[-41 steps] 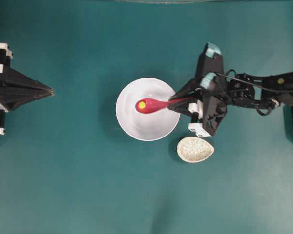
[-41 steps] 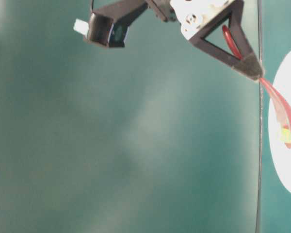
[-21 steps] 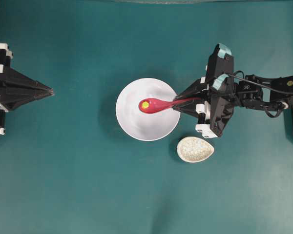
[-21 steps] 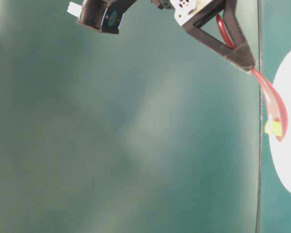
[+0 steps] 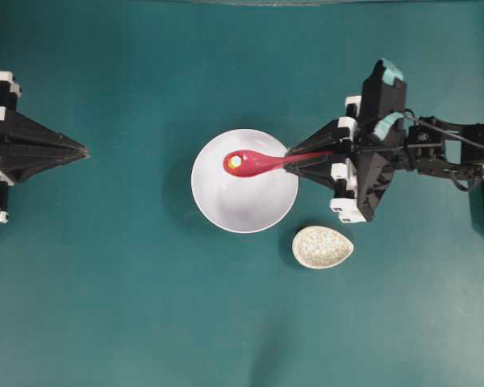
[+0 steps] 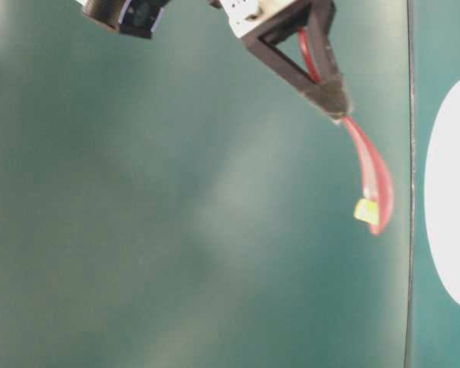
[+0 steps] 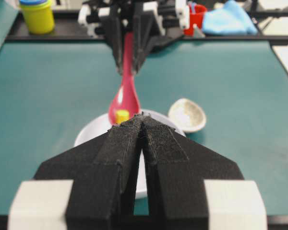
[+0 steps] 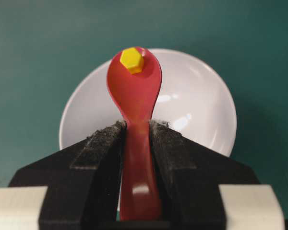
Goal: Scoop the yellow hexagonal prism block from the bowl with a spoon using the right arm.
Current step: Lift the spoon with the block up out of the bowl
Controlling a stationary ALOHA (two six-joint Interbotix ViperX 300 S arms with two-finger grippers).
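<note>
My right gripper (image 5: 293,157) is shut on the handle of the pink-red spoon (image 5: 258,162), just right of the white bowl (image 5: 218,214). The yellow hexagonal prism block (image 5: 235,162) lies at the far tip of the scoop. In the right wrist view the spoon (image 8: 134,96) points away over the bowl (image 8: 197,105), with the block (image 8: 132,60) on it. The table-level view shows the spoon (image 6: 372,172) and block (image 6: 366,211) held apart from the bowl (image 6: 452,192). My left gripper (image 5: 82,151) rests shut at the far left, holding nothing.
A small oval speckled cream dish (image 5: 323,247) sits on the teal mat just below and right of the bowl. Beyond the mat's far edge the left wrist view shows a yellow tub (image 7: 37,15), a red cup (image 7: 197,17) and a blue cloth (image 7: 229,19).
The right arm has raised the spoon, with the yellow block on it, up out of the bowl and drawn back a little to the right. The left arm has not moved.
</note>
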